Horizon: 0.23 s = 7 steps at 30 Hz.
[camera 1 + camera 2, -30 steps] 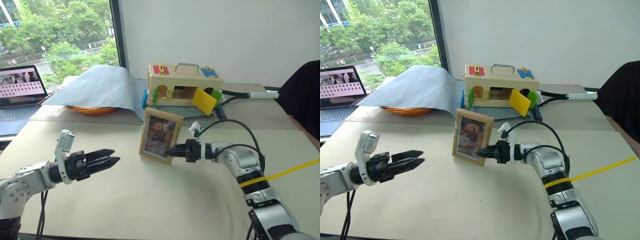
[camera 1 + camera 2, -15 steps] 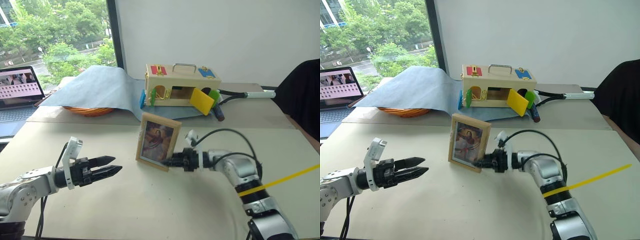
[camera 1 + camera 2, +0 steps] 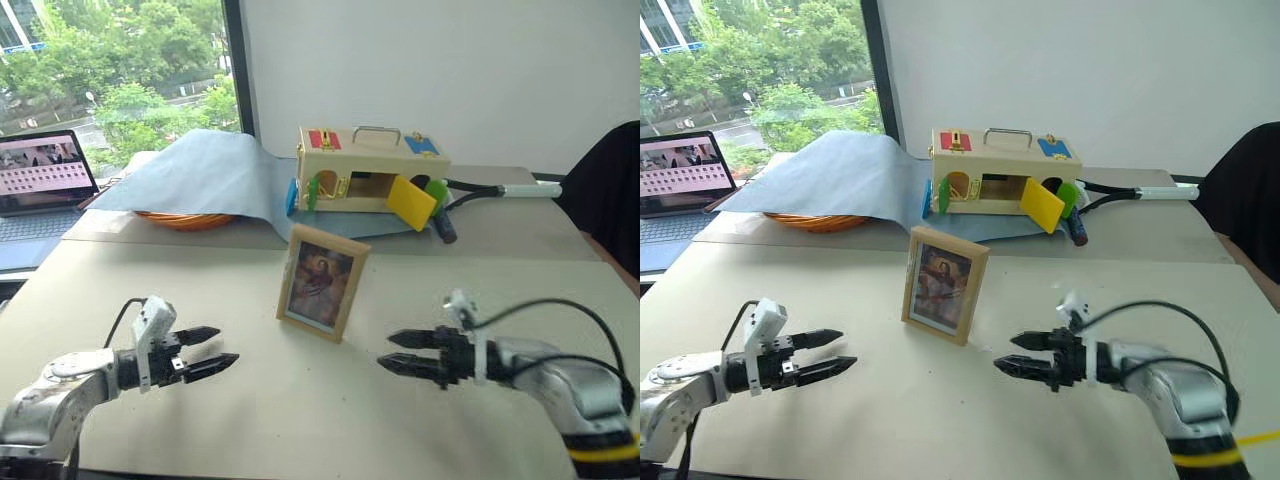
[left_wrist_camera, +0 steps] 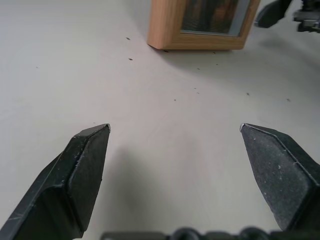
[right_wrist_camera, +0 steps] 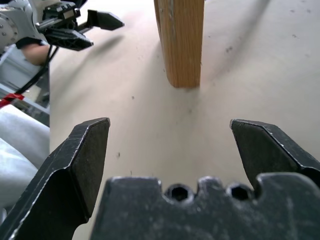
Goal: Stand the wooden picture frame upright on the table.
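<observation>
With the wooden picture frame [image 3: 323, 281] standing upright on the surface [image 3: 300, 400] between both hands, placement is judged complete. The left hand [image 3: 205, 352] and right hand [image 3: 405, 353] are spread wide, empty; only retraction is called for.

Light wood picture frame [image 3: 322, 281] with glossy front, matt beige table [image 3: 300, 400], matt black jaws
</observation>
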### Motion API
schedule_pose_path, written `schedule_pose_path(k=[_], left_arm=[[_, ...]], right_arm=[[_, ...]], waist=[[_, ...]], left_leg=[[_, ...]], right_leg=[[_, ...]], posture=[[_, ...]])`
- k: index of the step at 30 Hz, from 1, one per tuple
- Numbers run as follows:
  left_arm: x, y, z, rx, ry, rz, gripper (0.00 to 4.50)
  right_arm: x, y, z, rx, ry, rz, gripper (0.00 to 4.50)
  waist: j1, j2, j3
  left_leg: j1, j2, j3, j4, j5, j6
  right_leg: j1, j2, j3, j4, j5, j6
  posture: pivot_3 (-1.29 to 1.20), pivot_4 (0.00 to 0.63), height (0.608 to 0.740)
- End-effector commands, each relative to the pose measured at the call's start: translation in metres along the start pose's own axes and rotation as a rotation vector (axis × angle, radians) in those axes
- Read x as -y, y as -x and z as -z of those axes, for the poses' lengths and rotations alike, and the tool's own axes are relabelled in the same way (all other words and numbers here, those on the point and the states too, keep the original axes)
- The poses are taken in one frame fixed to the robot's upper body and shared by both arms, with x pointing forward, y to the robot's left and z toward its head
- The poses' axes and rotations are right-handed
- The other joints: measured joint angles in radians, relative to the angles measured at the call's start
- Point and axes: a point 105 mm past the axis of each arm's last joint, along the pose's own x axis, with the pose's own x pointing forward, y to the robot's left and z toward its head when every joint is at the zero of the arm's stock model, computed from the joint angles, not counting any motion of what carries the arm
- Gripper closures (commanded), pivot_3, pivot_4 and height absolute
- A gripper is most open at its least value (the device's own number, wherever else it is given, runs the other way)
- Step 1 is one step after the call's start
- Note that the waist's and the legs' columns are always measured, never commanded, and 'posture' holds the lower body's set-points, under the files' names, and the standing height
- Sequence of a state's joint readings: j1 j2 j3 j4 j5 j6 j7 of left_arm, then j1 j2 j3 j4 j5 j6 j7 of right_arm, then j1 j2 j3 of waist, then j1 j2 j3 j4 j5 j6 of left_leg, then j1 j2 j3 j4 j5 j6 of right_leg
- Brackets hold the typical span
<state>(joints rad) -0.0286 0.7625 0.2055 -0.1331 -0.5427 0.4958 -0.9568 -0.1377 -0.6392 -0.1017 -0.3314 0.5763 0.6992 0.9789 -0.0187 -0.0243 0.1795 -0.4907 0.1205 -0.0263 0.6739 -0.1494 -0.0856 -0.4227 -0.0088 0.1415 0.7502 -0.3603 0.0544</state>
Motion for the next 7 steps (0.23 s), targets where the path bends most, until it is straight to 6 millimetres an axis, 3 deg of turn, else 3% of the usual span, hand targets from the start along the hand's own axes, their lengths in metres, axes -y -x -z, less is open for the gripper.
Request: schedule_pose_path(k=[1,4,7], left_arm=[[-0.014,-0.007,-0.013,0.070,-0.124,-0.119,0.00],[-0.011,-0.018,-0.020,0.116,-0.155,-0.128,0.00],[-0.006,-0.026,-0.011,0.060,-0.140,-0.082,0.00]], right_arm=[[0.015,0.010,-0.031,0.104,0.320,0.251,0.03],[0.018,0.013,-0.032,0.120,0.361,0.340,0.03],[0.021,0.016,-0.030,0.125,0.352,0.384,0.03]], waist=[[-0.009,0.000,0.000],[-0.003,0.000,0.000],[-0.001,0.000,0.000]], left_leg=[[0.000,0.000,0.000,0.000,0.001,0.001],[0.000,0.000,0.000,0.002,0.003,0.001],[0.000,0.000,0.000,0.003,0.003,0.001]], right_leg=[[0.000,0.000,0.000,0.000,0.001,0.001],[0.001,0.000,0.001,0.000,0.003,0.003],[0.001,0.000,0.001,0.000,0.004,0.003]], posture=[[0.00,0.150,0.667],[0.00,0.150,0.667],[0.00,0.150,0.667]])
